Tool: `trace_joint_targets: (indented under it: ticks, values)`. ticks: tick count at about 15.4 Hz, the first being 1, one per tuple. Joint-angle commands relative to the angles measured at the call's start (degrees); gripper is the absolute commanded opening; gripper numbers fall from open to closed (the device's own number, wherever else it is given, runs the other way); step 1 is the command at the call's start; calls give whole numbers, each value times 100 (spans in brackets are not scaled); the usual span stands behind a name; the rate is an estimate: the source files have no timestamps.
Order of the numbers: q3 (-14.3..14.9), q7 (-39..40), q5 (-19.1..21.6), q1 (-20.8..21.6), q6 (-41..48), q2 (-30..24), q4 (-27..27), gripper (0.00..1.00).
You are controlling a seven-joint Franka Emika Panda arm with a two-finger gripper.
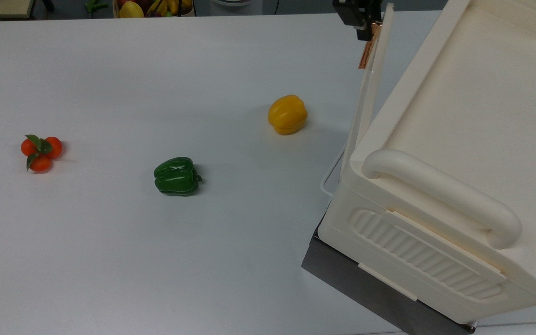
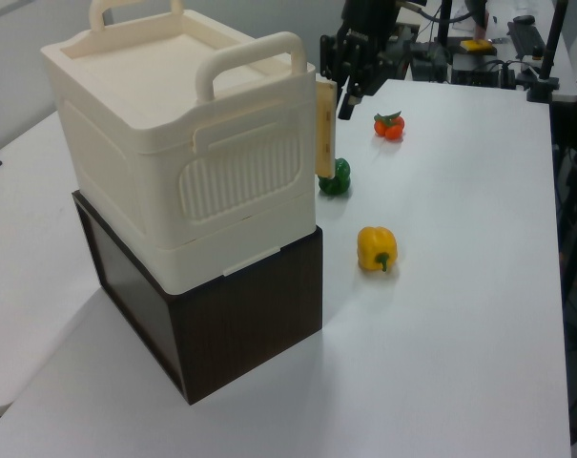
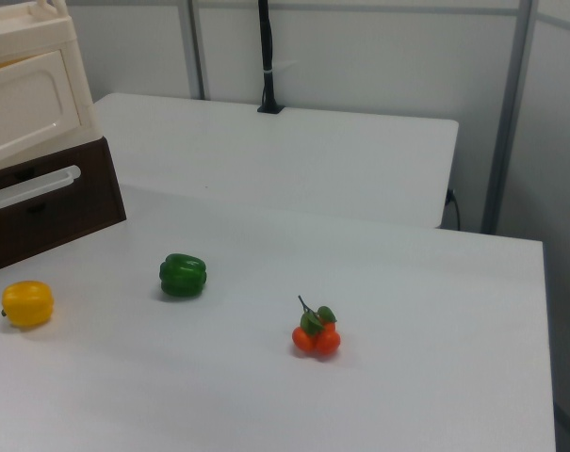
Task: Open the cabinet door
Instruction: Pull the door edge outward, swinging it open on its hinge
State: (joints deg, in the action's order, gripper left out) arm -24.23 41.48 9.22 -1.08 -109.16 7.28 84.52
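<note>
The cabinet (image 1: 458, 116) is a big cream box on a dark base at the top view's right. Its door (image 1: 366, 93) stands swung out from the front and shows edge-on, hinged at the near corner. A copper bar handle (image 1: 366, 49) sits at the door's free edge. My black gripper (image 1: 365, 29) is at the top of that handle, partly open and opening. In the left view the door (image 2: 325, 134) juts past the cabinet (image 2: 174, 114) corner with the gripper (image 2: 336, 84) at its upper end. The right view shows the door's (image 3: 30, 99) inset face, angled outward.
A yellow pepper (image 1: 287, 114) lies on the white table just left of the open door. A green pepper (image 1: 176, 175) and a cluster of small orange fruits (image 1: 41, 150) lie further left. The dark base (image 1: 356, 279) carries a white drawer handle (image 1: 338, 167).
</note>
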Motion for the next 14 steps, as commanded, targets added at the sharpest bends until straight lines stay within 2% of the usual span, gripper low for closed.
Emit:
trace_joint_targets:
  ticks: [1, 4, 8, 10, 11, 12, 14]
  values:
    - [-55, 88, 115, -208, 194, -280, 266, 32]
    - [-38, 133, 115, -401, 203, -271, 258, 32]
    - [182, 220, 115, -507, 211, -262, 258, 33]
    - [287, 186, 124, -507, 264, -280, 240, 44]
    - [288, 124, 132, -507, 290, -288, 231, 55]
    - [288, 63, 193, -498, 316, -306, 223, 60]
    - [262, -313, 326, -446, 299, -376, 205, 100]
